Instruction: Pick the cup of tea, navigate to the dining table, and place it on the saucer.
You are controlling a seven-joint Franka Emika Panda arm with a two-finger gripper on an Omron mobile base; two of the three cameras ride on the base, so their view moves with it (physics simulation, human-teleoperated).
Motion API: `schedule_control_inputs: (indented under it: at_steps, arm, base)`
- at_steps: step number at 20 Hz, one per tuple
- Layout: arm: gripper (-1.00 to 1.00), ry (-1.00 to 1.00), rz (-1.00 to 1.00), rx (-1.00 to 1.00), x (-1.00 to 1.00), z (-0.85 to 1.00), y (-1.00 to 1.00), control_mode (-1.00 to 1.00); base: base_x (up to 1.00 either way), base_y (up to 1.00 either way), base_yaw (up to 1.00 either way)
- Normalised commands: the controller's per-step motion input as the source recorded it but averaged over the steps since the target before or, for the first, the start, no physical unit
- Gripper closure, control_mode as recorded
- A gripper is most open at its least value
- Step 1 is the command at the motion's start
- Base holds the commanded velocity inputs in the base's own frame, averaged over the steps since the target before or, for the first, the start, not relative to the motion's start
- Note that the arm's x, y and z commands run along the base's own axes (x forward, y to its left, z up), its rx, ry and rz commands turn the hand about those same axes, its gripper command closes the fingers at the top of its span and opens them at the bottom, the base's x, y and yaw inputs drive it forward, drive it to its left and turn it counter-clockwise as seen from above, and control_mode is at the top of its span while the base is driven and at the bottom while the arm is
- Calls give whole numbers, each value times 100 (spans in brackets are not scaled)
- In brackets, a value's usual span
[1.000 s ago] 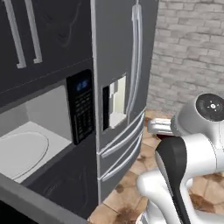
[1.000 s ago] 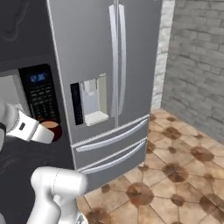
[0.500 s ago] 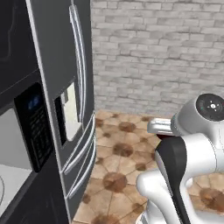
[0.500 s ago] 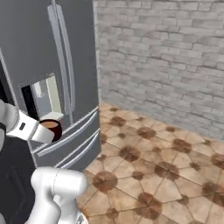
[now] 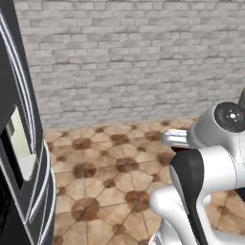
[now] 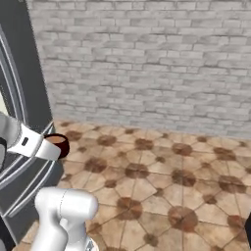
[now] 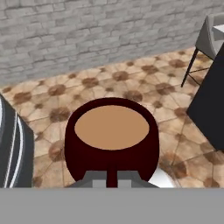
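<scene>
A white robot arm with dark joints carries a small dark red-brown cup of tea, full of flat tan-brown liquid, above a kitchen floor of tan and brown patterned tiles. In the hand view the cup sits upright and level just above the gripper, whose grey fingers are clamped on the cup's dark red handle. In the right base view the same cup shows at the end of the white forearm, held in the air at the left, close in front of the tall dark grey refrigerator with its curved silver door lines. In the left base view the refrigerator's edge stands at the far left, and the arm's bulky white shoulder hides the cup, so that only a thin dark red sliver shows beside the silver wrist part. A pale grey brick wall runs across the background behind the floor. In the hand view, at the upper right, a grey padded stool on thin dark legs stands beside a dark flat panel; whether that panel belongs to the dining table cannot be told.
</scene>
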Motion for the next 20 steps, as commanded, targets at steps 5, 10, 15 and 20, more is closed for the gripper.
schedule_control_inputs:
  at_steps: [5, 10, 15, 20]
  arm:
    - [100, 0, 0, 0, 0, 0, 0, 100]
    - [100, 0, 0, 0, 0, 0, 0, 100]
    - [100, 0, 0, 0, 0, 0, 0, 100]
    - [100, 0, 0, 0, 0, 0, 0, 100]
  base:
    - [-36, -12, -63]
    - [-29, -7, -62]
    - [-9, -1, -59]
    - [6, 9, -53]
